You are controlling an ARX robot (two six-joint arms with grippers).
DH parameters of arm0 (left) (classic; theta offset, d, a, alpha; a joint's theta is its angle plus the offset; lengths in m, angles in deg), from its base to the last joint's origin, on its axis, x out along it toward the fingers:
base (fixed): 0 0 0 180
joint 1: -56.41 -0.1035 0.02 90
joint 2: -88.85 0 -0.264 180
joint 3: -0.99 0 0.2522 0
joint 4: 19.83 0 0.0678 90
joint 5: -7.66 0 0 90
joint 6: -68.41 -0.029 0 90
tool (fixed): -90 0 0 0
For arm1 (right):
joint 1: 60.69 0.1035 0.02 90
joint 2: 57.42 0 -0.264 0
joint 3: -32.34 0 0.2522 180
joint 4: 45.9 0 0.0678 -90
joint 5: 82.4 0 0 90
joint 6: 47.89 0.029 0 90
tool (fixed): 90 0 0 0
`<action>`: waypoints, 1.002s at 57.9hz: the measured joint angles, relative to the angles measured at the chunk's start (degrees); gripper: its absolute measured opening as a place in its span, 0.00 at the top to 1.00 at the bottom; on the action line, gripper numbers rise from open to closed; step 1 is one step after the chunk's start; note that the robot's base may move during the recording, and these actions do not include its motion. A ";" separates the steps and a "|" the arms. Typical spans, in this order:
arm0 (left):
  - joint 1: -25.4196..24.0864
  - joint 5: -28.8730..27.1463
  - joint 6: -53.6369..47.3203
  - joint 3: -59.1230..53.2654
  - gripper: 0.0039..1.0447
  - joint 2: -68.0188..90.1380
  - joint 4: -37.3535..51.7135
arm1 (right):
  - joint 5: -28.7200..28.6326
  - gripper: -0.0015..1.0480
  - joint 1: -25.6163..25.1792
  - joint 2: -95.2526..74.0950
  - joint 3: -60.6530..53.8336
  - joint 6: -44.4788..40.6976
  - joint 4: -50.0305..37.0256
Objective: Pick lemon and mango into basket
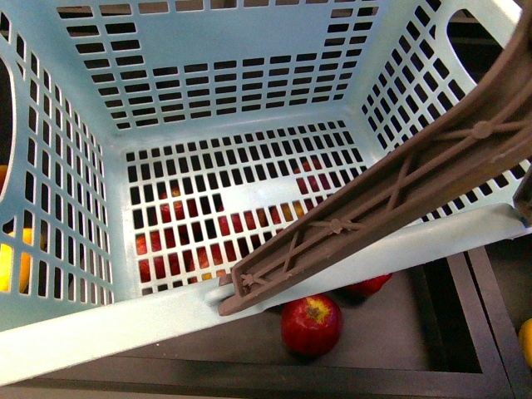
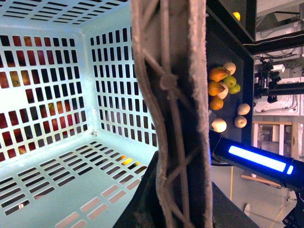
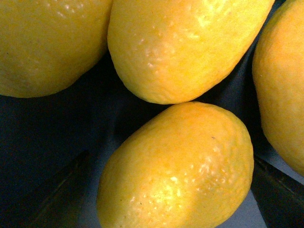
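Note:
The mint-teal basket [image 1: 125, 324] fills the front view, held up over the fruit trays, and nothing lies on its slotted floor. Its brown ribbed handle [image 1: 391, 191] crosses the right side. My left gripper [image 2: 175, 209] is shut on that handle [image 2: 171, 118], beside the basket wall [image 2: 47, 71]. The right wrist view is very close on several yellow-orange oval fruits. One mango [image 3: 180, 166] lies between the dark fingers [image 3: 280, 190] of my open right gripper [image 3: 175, 190], and another [image 3: 180, 47] touches it. I cannot pick out the lemon.
Red apples [image 1: 311, 324] lie in a dark tray [image 1: 432, 332] under the basket, and more show through its slots. Oranges, green and pale fruits [image 2: 218, 88] sit on a dark shelf. An arm with a blue light strip [image 2: 259, 159] is beside the handle.

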 joint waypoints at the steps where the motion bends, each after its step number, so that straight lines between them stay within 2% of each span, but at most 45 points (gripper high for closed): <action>1: 0.00 0.00 0.00 0.00 0.94 0.00 0.00 | 0.00 0.14 0.00 0.00 0.00 0.00 0.00; 10: 0.00 0.00 0.00 0.00 0.94 0.00 0.00 | -0.31 0.32 0.00 0.00 -0.04 0.02 -0.13; 17: 0.00 0.00 0.00 0.00 0.94 0.00 0.00 | -0.83 0.37 0.00 0.11 -0.81 0.00 -0.85; 37: 0.00 0.00 0.00 0.00 0.94 0.00 0.00 | -4.59 0.40 -0.07 11.04 -12.68 -5.11 -6.84; 49: 0.00 0.00 0.00 0.00 0.94 0.00 0.00 | -8.35 0.40 0.26 27.36 -24.11 -16.55 -10.10; 58: 0.00 0.00 0.00 0.00 0.94 0.00 0.00 | -14.97 0.40 0.22 44.06 -33.66 -25.40 -6.19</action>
